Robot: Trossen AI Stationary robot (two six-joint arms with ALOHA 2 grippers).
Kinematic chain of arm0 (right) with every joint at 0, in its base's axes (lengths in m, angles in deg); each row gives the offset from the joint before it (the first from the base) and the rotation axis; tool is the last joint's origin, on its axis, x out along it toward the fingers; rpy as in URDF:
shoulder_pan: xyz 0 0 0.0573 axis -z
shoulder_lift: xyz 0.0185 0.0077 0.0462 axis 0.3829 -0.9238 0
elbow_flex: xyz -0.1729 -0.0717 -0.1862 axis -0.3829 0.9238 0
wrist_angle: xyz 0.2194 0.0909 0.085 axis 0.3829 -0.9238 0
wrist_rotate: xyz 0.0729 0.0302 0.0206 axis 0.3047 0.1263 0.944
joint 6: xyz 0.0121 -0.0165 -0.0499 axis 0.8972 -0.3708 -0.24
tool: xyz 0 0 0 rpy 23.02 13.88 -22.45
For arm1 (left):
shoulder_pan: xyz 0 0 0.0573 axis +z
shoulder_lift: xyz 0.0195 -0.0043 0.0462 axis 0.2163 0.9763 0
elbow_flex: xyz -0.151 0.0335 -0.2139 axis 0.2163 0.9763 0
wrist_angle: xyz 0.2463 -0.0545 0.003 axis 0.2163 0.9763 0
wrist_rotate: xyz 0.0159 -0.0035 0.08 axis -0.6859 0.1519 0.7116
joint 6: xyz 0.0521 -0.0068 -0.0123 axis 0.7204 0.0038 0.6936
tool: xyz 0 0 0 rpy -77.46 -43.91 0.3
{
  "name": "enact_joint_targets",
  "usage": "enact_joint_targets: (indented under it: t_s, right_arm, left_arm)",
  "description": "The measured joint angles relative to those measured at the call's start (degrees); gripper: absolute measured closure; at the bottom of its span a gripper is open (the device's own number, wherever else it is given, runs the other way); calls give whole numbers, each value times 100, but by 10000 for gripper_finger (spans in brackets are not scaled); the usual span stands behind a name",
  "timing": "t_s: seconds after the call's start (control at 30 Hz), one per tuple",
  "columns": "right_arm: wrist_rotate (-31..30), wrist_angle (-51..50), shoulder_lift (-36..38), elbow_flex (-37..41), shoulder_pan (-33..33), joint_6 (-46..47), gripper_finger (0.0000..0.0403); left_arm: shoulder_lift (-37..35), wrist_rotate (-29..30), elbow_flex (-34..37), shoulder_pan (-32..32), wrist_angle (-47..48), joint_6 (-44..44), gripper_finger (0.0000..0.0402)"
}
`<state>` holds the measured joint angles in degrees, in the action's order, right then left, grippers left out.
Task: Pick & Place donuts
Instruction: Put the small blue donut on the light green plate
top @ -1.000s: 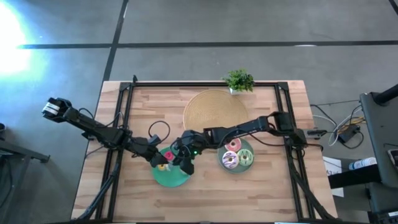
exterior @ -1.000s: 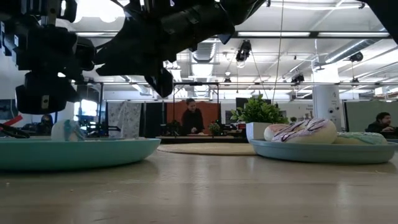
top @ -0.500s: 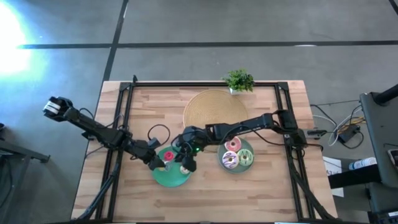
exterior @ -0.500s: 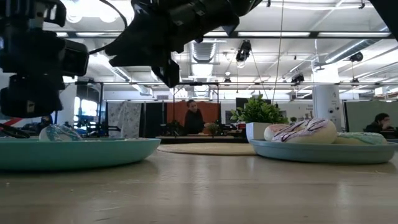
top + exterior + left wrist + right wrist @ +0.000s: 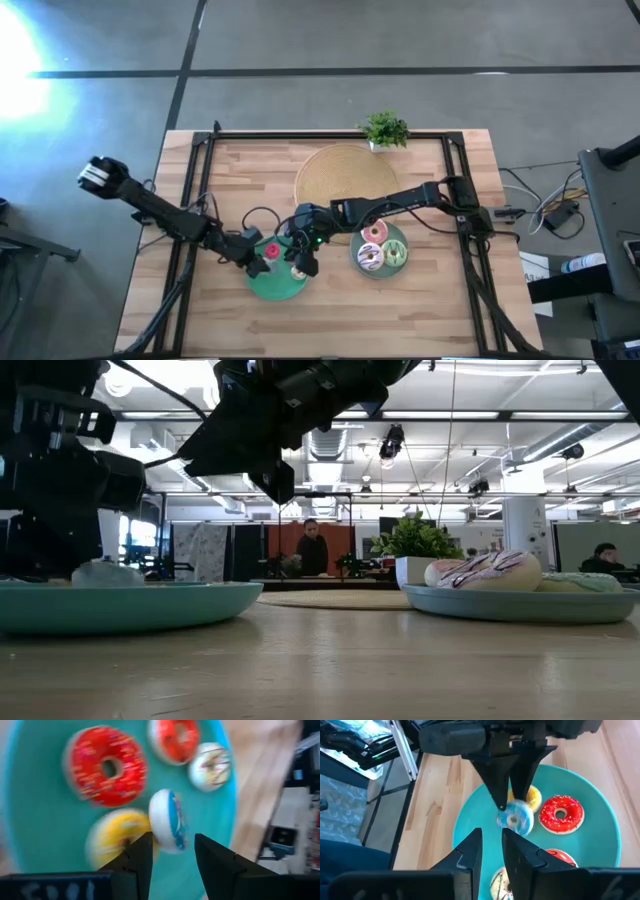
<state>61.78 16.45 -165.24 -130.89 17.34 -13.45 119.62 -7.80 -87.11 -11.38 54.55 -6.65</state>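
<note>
Here we see both grippers over the teal plate (image 5: pixel 272 283) near the desk's front edge. The left gripper (image 5: pixel 172 851) has its fingers spread, with the blue-white donut (image 5: pixel 168 821) on edge just beyond the tips, not gripped. The right gripper (image 5: pixel 491 851) hovers with a narrow gap, empty. Red (image 5: pixel 105 766), yellow (image 5: pixel 116 842), orange (image 5: pixel 175 738) and cream (image 5: pixel 210 766) donuts lie on that plate.

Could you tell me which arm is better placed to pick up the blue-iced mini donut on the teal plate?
Probably left: the left gripper is open right at the blue-iced donut on the teal plate; the right gripper hangs farther back, above.
</note>
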Motion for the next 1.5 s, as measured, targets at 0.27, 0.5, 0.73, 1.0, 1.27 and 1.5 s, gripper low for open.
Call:
enact_joint_targets:
  t_s: [0.27,0.5,0.73,1.0,1.27,1.5]
  right_arm:
    - [0,-8,0,1,-4,-15,335]
    - [0,-120,0,6,-4,-13,335]
    - [0,-342,0,7,-17,-4,335]
    - [-2,-342,87,9,-17,8,335]
    - [-5,-751,831,32,-17,-604,335]
    - [-150,-897,2207,724,99,-1120,335]
  left_arm:
    - [176,39,-249,-3,-492,198,282]
    - [803,36,-424,-28,-332,295,282]
    - [1114,-19,-816,-108,-300,437,282]
    - [1234,96,-1360,-116,1000,874,282]
    - [710,165,-1500,-254,721,1465,282]
    - [-68,235,-1429,-248,709,1850,282]
